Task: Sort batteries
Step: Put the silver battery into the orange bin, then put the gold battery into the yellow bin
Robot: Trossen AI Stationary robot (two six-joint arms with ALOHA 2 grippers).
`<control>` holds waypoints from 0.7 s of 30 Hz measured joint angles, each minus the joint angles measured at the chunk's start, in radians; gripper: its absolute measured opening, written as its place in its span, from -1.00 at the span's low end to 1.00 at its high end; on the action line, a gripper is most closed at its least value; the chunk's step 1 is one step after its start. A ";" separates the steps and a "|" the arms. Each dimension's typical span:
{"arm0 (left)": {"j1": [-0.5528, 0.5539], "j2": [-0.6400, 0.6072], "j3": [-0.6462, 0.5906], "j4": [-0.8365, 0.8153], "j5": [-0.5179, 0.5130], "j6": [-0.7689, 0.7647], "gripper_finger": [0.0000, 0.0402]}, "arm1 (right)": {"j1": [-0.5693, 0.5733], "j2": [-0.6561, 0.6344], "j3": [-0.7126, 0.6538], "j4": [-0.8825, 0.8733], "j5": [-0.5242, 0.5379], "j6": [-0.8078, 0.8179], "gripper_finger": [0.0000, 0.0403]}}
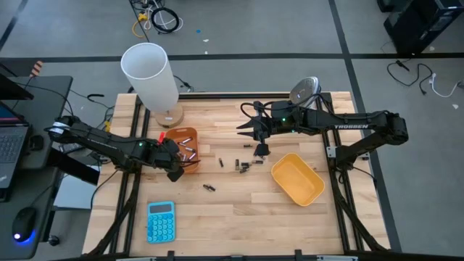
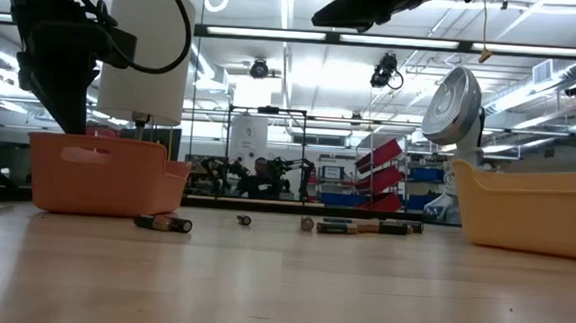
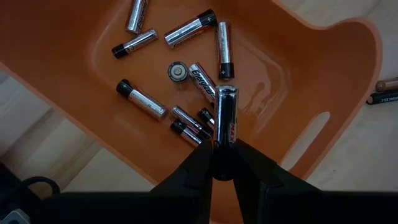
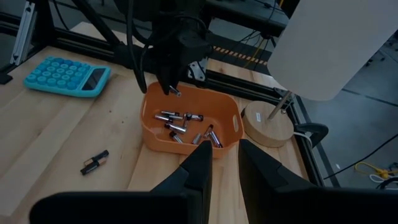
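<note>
My left gripper (image 3: 222,163) clenches one smooth silvery battery (image 3: 225,118) by its end, long axis pointing down into the glossy orange tray (image 3: 323,74); my right gripper (image 1: 259,149) hovers empty over the wooden bench (image 1: 239,210).

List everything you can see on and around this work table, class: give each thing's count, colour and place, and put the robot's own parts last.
Orange tray: one, orange, left-centre of the table, holding about ten silver-and-black batteries.
Held battery: one, silver, in the left gripper over the orange tray.
Loose batteries: several, dark, scattered on the table between the trays.
Yellow tray: one, yellow, right of centre; no contents visible.
Calculator: one, blue, near edge on the left.
Lamp: one, white shade on a wooden base, behind the orange tray.
Fan: one, grey, far edge.
Left gripper: shut on the held battery.
Right gripper: above the loose batteries, empty, fingers slightly apart.
</note>
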 joint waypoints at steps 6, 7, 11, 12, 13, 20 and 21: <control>0.000 0.000 0.000 0.000 0.000 0.000 -0.71 | 0.000 0.000 0.000 0.000 0.000 0.000 -0.68; 0.000 0.000 0.000 0.000 0.000 0.000 -0.71 | 0.000 0.000 0.000 0.000 0.000 0.000 -0.68; 0.000 0.000 0.000 0.000 0.000 0.000 -0.67 | 0.000 0.000 0.000 0.000 0.000 0.000 -0.68; 0.000 0.000 0.000 0.000 0.000 0.000 -0.66 | 0.000 0.000 0.000 0.000 0.000 0.000 -0.68; 0.000 0.000 0.000 0.000 0.000 0.000 -0.65 | 0.000 0.000 0.000 0.000 0.000 0.000 -0.68; 0.000 0.000 0.000 0.000 0.000 0.000 -0.62 | 0.000 0.000 0.000 0.000 0.000 0.000 -0.68; 0.000 0.000 0.000 0.000 0.000 -0.001 -0.62 | 0.000 0.000 0.000 0.000 0.000 0.000 -0.68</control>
